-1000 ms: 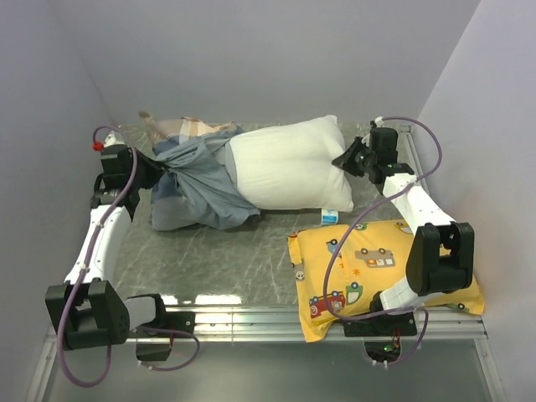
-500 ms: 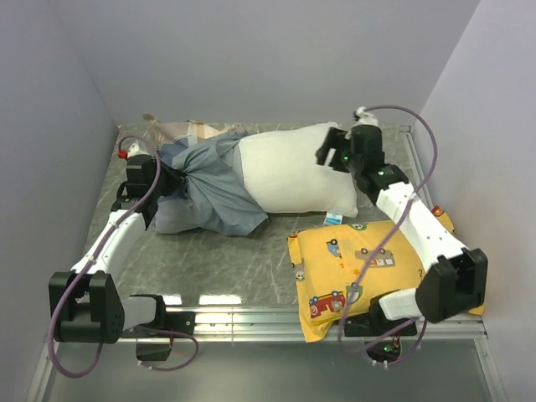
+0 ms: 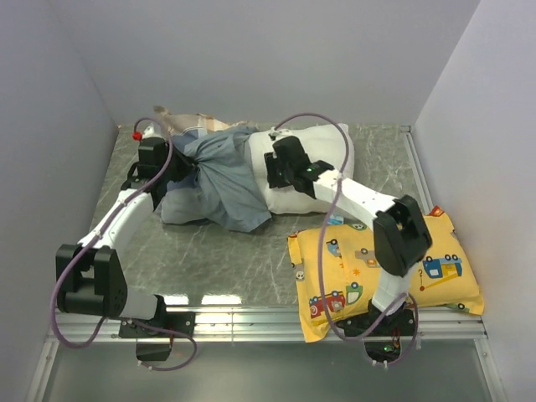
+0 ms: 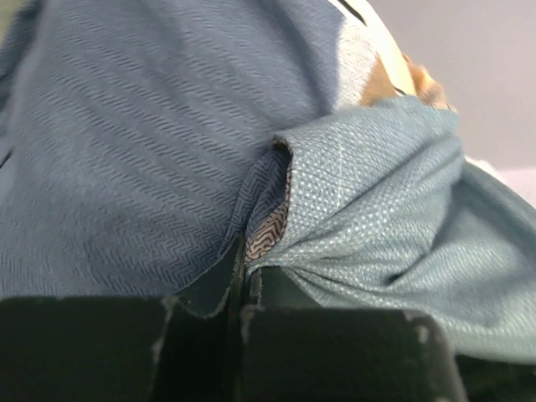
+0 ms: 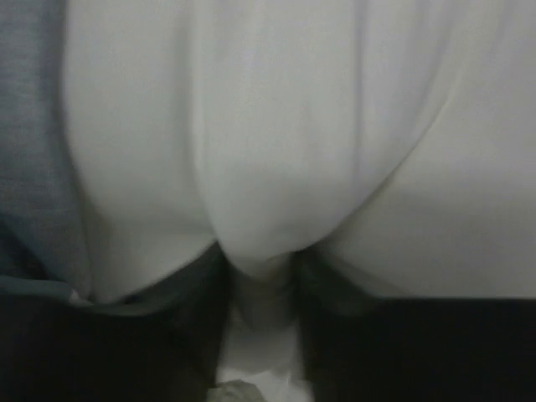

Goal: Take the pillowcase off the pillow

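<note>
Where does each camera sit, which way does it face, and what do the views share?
Top external: above and behind the bases, looking down at the table; both arms show, reaching over the pillowcase, pillow and yellow pillow.
Left wrist: on the left arm, facing pillowcase cloth; left pincer shut on a fold.
Right wrist: on the right arm, facing the white pillow; right pincer with pillow bulging between its fingers.
Shared: both wrist views show the pillowcase, at the right wrist's left edge.
</note>
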`<act>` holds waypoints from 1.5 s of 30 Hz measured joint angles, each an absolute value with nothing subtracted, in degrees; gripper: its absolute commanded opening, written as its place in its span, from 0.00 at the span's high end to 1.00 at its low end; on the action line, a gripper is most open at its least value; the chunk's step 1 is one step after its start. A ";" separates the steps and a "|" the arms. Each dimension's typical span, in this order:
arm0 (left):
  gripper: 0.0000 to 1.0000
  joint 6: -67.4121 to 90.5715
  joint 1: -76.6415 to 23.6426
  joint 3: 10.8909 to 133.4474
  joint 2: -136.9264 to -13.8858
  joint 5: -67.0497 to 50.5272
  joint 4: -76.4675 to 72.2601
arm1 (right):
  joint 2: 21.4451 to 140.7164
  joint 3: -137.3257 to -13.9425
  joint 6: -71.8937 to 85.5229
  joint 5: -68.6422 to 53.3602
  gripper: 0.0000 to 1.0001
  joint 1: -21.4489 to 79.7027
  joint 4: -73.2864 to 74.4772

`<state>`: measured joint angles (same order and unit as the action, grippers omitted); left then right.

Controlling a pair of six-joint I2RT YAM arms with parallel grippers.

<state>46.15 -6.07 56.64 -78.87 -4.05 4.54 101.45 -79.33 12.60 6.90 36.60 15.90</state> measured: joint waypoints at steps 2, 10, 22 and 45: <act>0.82 44.66 -6.79 59.92 -81.03 -5.06 5.87 | 105.14 -82.59 13.47 6.46 1.00 36.03 16.47; 0.28 40.42 -8.84 64.82 -80.20 -4.38 10.57 | 104.97 -82.41 20.38 -6.50 1.00 25.15 13.43; 0.33 41.21 -9.78 47.88 -63.11 1.37 11.20 | 104.88 -81.03 22.79 -11.49 1.00 19.05 12.01; 0.63 45.71 -25.30 52.77 -77.62 12.88 9.02 | 104.18 -80.16 22.90 -11.44 1.00 19.09 11.55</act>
<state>45.71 -25.30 52.77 -77.62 12.88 9.02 104.18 -80.16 22.90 -11.44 19.09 11.55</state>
